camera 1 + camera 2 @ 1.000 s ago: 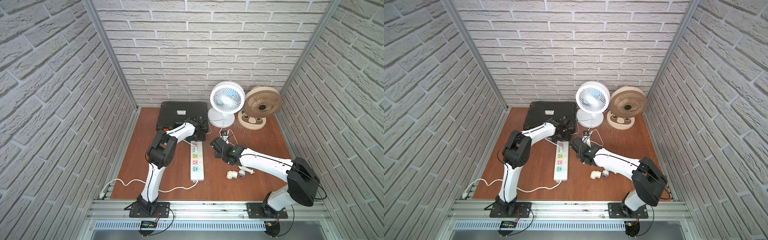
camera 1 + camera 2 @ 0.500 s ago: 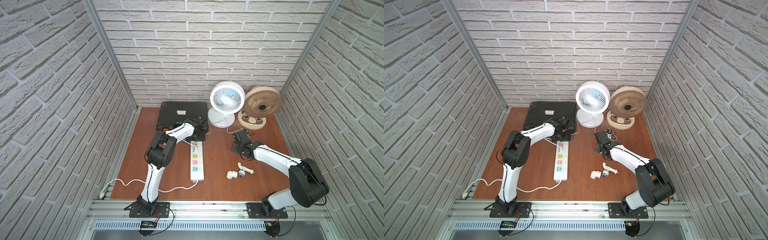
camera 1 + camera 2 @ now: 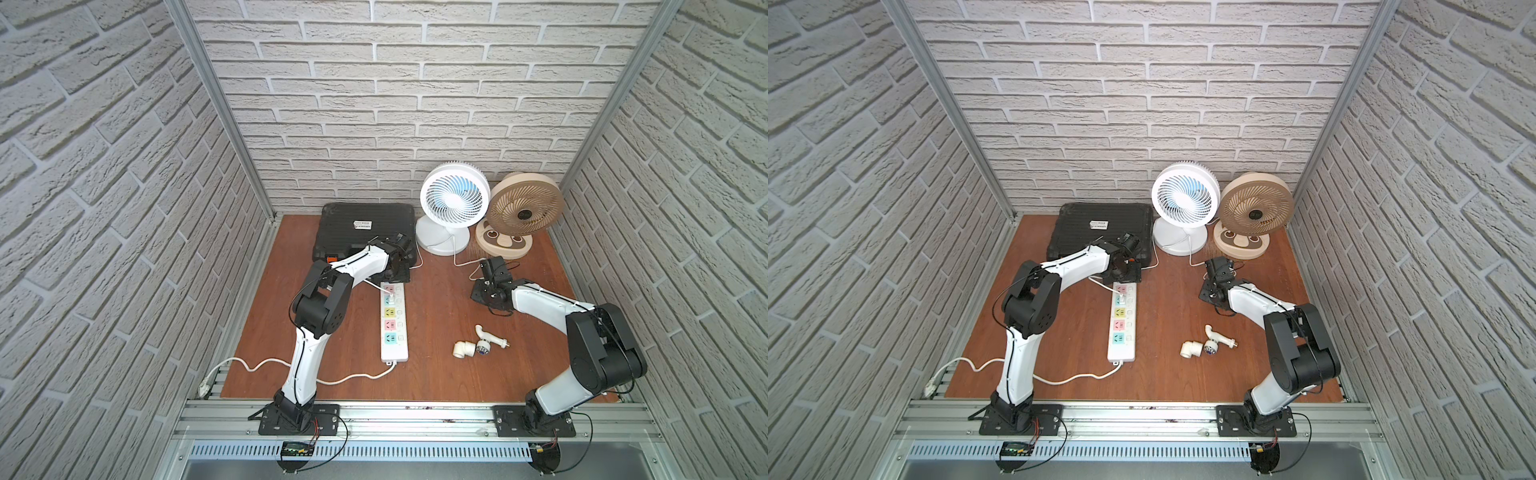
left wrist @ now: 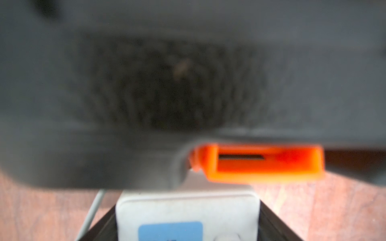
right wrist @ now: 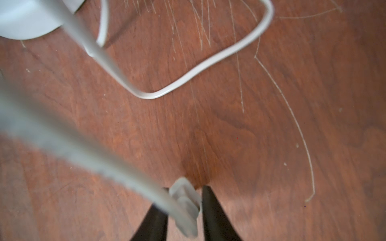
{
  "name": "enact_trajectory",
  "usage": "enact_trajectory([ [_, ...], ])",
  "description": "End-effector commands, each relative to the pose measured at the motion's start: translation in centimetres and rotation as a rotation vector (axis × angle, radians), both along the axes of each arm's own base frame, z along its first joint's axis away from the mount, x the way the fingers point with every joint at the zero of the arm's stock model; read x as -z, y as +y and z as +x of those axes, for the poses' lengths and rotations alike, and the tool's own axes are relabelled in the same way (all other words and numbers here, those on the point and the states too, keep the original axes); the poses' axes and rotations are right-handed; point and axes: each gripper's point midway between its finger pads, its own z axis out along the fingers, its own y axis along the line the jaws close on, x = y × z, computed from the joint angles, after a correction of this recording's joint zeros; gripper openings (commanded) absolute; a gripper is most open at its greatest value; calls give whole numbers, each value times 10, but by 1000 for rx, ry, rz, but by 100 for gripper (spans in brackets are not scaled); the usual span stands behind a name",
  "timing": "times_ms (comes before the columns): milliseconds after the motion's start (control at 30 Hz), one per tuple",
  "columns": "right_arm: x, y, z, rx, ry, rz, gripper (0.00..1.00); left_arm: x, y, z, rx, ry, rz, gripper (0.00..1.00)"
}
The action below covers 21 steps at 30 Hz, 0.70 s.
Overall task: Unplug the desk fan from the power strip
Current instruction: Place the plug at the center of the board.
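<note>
The power strip [image 3: 394, 353] lies flat on the desk [image 3: 436, 374] just left of centre in both top views. Its long axis runs up and down the frame, the upper end almost at the black case [image 3: 345, 232]. It is a long white bar with a row of five pastel socket panels, and its thick white lead leaves the lower end and snakes to the lower left. A small white plug sits in the second panel from the top; I can't tell whose it is.

The left gripper [image 3: 395, 277] is clamped across the strip's upper end. In the left wrist view its black fingers [image 4: 277, 225] press against both sides of the strip, close under the case's orange latch [image 4: 261, 162].

The desk fan [image 3: 453, 199] stands upright against the back wall, upper right of centre. Its round spiral grille and pale blue blades face the front of the desk, above a round white base. Its thin cord [image 5: 208, 62] loops across the wood to the right gripper [image 5: 185, 188], well apart from the strip. A white plug [image 5: 186, 210] sits tilted between that gripper's fingers; pinched or loose, I can't tell.

I count two fans, the second a tan fan [image 3: 525, 208] just beside the white one. There are also one strip, one case, one white pipe elbow [image 3: 462, 349] and one white tap [image 3: 484, 337].
</note>
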Motion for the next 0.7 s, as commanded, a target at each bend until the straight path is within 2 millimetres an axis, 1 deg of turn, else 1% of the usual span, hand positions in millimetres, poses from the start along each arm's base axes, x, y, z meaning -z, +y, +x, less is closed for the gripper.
enact_trajectory([
  [0,-12,-5,6,-13,-32,-36,46,40,30,-43,-50,215,82,0],
  [100,-20,-8,4,-17,-39,-54,56,39,28,-43,-43,214,72,0],
  [233,-33,-11,0,-17,-65,-66,62,36,27,-44,-44,215,62,0],
  [333,-47,-11,-3,-24,-95,-68,65,35,27,-45,-50,223,59,0],
  [433,-58,-8,-6,-37,-121,-66,66,35,28,-48,-65,237,63,0],
  [567,-75,6,-9,-81,-188,-48,65,32,33,-52,-89,270,105,0],
  [667,-87,27,-10,-160,-270,-16,62,31,32,-54,-92,292,101,0],
])
